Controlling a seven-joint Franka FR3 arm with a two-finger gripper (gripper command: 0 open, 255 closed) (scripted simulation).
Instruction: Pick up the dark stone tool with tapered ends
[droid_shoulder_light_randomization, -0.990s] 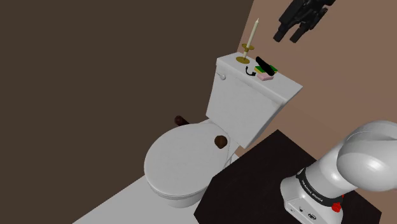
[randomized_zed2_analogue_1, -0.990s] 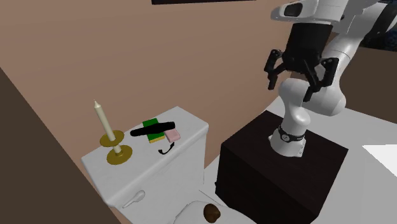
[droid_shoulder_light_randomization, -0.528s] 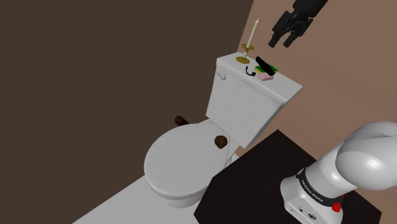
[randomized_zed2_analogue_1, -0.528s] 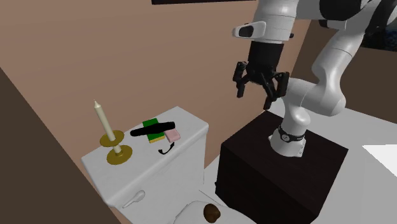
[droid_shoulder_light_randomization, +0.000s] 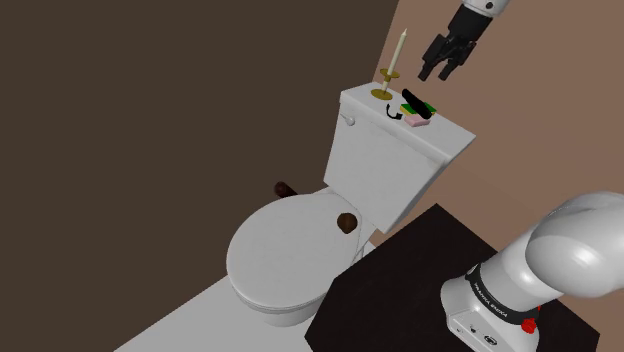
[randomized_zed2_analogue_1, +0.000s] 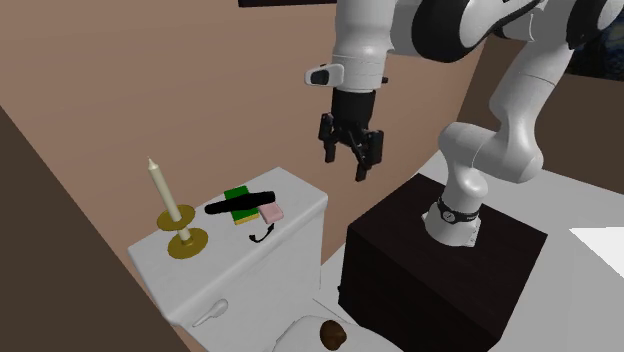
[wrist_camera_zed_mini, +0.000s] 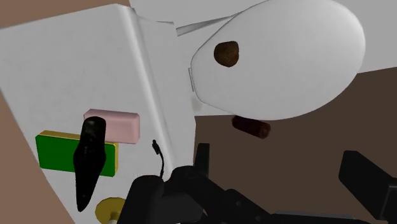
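Hanging above the tank (randomized_zed2_analogue_1: 300, 215), well clear of it, the gripper (randomized_zed2_analogue_1: 345, 160) points down with its fingers (randomized_zed2_analogue_1: 364, 160) spread wide and nothing between them. The wrist view agrees: the two black fingers (wrist_camera_zed_mini: 201, 162) stand far apart around bare wall. The tool (randomized_zed2_analogue_1: 240, 203), a black bar with tapered ends, lies flat on the tank top across a green block (randomized_zed2_analogue_1: 236, 194), one end reaching a pink block (randomized_zed2_analogue_1: 272, 212). In the second exterior view the gripper sits at two o'clock from the tool, apart from it; in the shoulder view the gripper (droid_shoulder_light_randomization: 437, 72) sits at one o'clock from the tool (droid_shoulder_light_randomization: 418, 104). A cream candle (randomized_zed2_analogue_1: 165, 192) stands upright in a brass holder (randomized_zed2_analogue_1: 182, 243) at nine o'clock from the tool in the second exterior view, and a small black hook (randomized_zed2_analogue_1: 262, 236) lies at five o'clock, just beside the pink block. In the wrist view the tool (wrist_camera_zed_mini: 89, 159) crosses the green block (wrist_camera_zed_mini: 57, 153), its blunter end against the pink block (wrist_camera_zed_mini: 118, 124) and its pointed end near the holder (wrist_camera_zed_mini: 111, 209). A brown ball (droid_shoulder_light_randomization: 346, 222) rests on the shut bowl lid (droid_shoulder_light_randomization: 270, 260), at seven o'clock from the tank (droid_shoulder_light_randomization: 385, 165) in the shoulder view, and a brown cylinder (droid_shoulder_light_randomization: 286, 189) is at the wall beside the bowl. The white arm (randomized_zed2_analogue_1: 500, 120) rises from the dark stand (randomized_zed2_analogue_1: 440, 270), which sits at three o'clock from the tank in the second exterior view.
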